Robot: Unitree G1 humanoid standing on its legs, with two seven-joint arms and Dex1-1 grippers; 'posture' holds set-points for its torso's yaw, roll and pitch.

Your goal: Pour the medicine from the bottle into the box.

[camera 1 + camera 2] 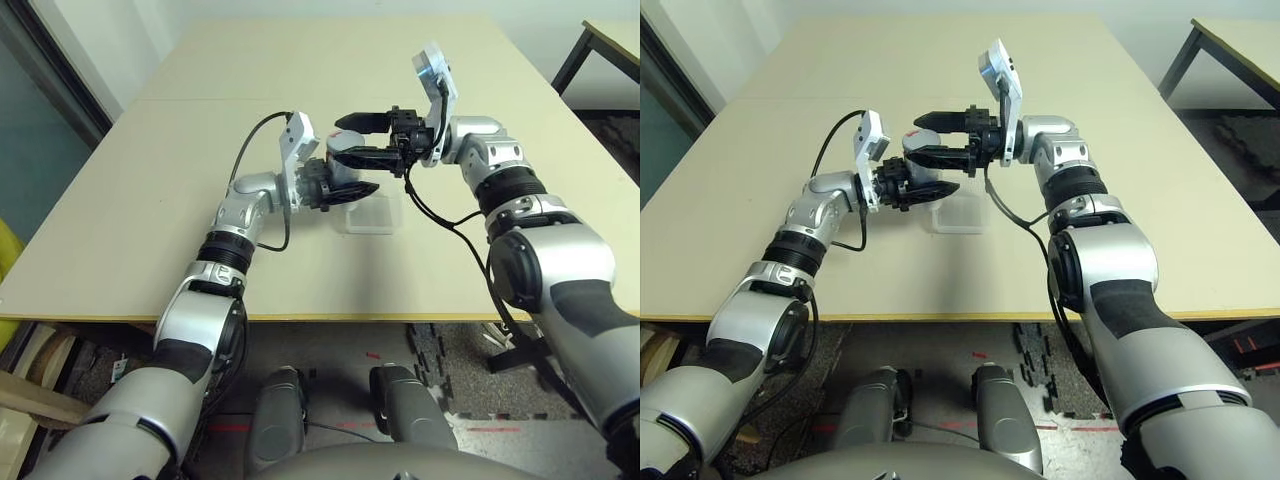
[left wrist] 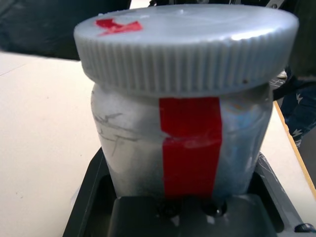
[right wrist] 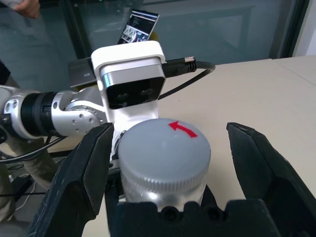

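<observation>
Both our grippers meet above the table: left gripper (image 1: 345, 190) clamps the silver-grey, red-labelled cylindrical bottle (image 2: 182, 143), its cap between our right gripper's (image 3: 168, 163) spread fingers.

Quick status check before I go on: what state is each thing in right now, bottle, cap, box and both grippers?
bottle: upright, held off the table, above the box's far-left edge.
cap: on the bottle, not yet removed.
box: flat on the table, open-topped; contents can't be made out.
left gripper: shut on the bottle's body.
right gripper: open, fingers either side of the cap, not touching it.
</observation>
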